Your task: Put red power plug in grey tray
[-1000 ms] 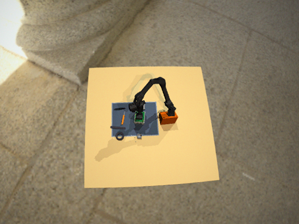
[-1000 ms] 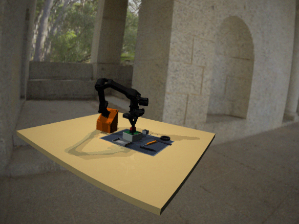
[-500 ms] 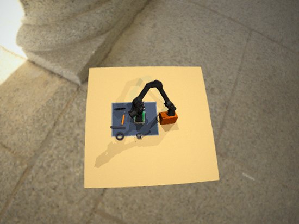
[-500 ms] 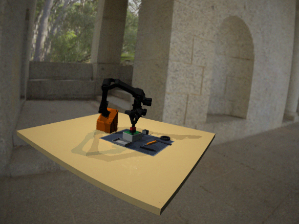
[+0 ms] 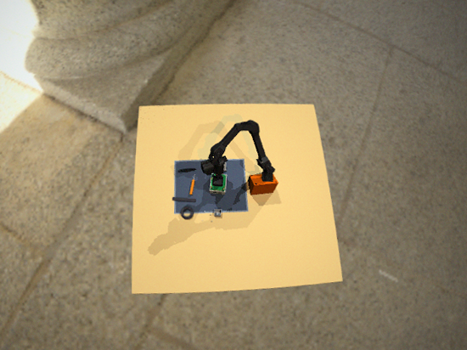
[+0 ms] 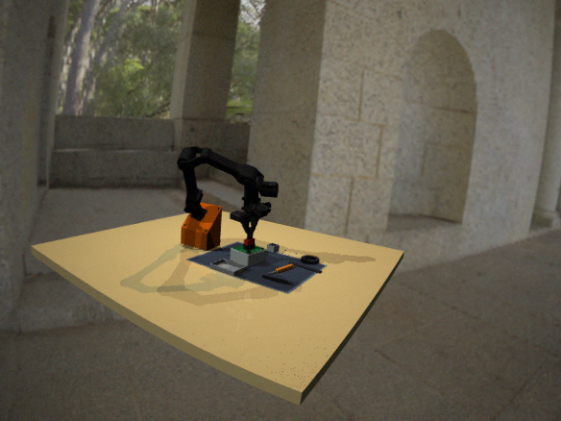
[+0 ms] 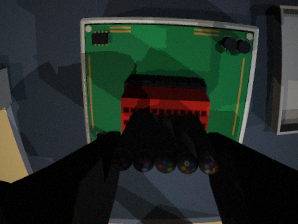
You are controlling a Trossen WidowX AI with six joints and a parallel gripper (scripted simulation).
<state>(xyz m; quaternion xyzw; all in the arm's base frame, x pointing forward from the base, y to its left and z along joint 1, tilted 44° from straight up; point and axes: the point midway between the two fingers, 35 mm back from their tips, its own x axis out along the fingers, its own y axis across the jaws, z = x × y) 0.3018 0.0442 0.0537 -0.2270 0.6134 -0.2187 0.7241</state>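
Observation:
The red power plug [image 6: 249,242] [image 7: 165,106] stands on the green circuit board [image 5: 212,188] [image 6: 237,249] [image 7: 107,65], which is the top of a light grey box. The black socket [image 7: 166,81] shows along the plug's far side in the wrist view; how deep the plug sits in it I cannot tell. My gripper [image 6: 249,239] [image 7: 164,143] is shut on the plug from above, fingers at its two sides. The arm hides the plug in the top view. The grey tray [image 6: 214,264] [image 7: 292,75] lies beside the board and holds nothing that I can see.
On the dark blue mat [image 5: 236,169] [image 6: 202,259] lie an orange-handled tool [image 5: 192,187] [image 6: 284,268] and dark tools. A black ring [image 5: 187,213] [image 6: 309,260] and a small grey block [image 5: 217,213] [image 6: 273,248] are near its edge. The orange arm base [image 5: 263,186] [image 6: 202,233] stands beside the mat.

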